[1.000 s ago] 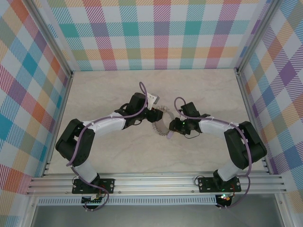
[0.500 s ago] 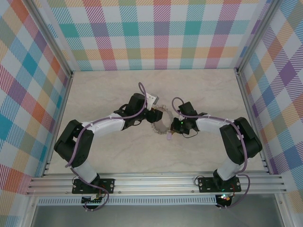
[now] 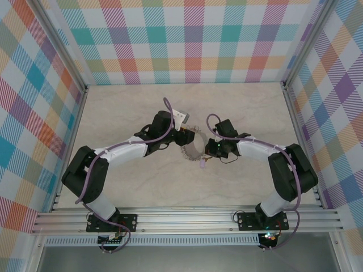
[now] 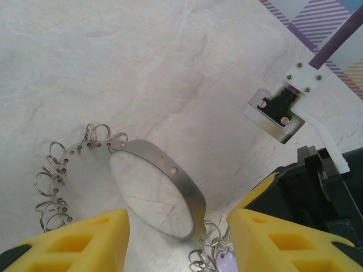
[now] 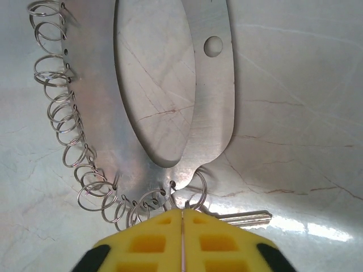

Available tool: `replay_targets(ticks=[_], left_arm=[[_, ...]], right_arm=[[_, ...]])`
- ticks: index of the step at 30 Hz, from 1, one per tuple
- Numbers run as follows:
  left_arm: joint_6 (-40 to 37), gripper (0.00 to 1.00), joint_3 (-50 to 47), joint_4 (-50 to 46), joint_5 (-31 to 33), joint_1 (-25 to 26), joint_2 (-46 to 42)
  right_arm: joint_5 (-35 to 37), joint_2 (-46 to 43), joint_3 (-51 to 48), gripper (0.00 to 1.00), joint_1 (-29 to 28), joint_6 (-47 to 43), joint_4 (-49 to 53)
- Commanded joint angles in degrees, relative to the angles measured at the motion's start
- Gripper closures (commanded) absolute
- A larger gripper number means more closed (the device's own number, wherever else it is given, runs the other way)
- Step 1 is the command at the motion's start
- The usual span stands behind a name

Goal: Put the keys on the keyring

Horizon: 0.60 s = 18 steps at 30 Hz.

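While the left gripper [image 4: 177, 225] hung half-open above the keyring [image 4: 161, 164], the right gripper [image 5: 182, 220] was pinched closed at its small rings, key [image 5: 245, 217] just beside.

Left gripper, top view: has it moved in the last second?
No, not noticeably. The left gripper sits at the same spot near the middle of the table, at the far-left rim of the keyring.

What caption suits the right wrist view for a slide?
Right gripper, shut, at the near end of the keyring, key alongside.
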<state>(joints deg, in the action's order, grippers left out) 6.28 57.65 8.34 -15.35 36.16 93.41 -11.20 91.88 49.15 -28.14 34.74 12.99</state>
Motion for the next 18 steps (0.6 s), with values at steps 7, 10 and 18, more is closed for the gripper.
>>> replay_targets(ticks=[7,10,18], left_arm=[[0.8,0.49,-0.7,2.0,-0.9,-0.5,-2.2],[0.9,0.49,-0.8,2.1,-0.8,-0.5,-2.3],[1.0,0.49,-0.9,2.1,-0.6,-0.5,-2.4]], right_arm=[[-2.6,2.8,-0.1,0.65,0.1,-0.3,-1.6],[-3.5,4.0,0.0,0.65,0.1,0.3,-2.6],[-5.7,7.8,0.6,0.65,0.1,2.7,-6.2]])
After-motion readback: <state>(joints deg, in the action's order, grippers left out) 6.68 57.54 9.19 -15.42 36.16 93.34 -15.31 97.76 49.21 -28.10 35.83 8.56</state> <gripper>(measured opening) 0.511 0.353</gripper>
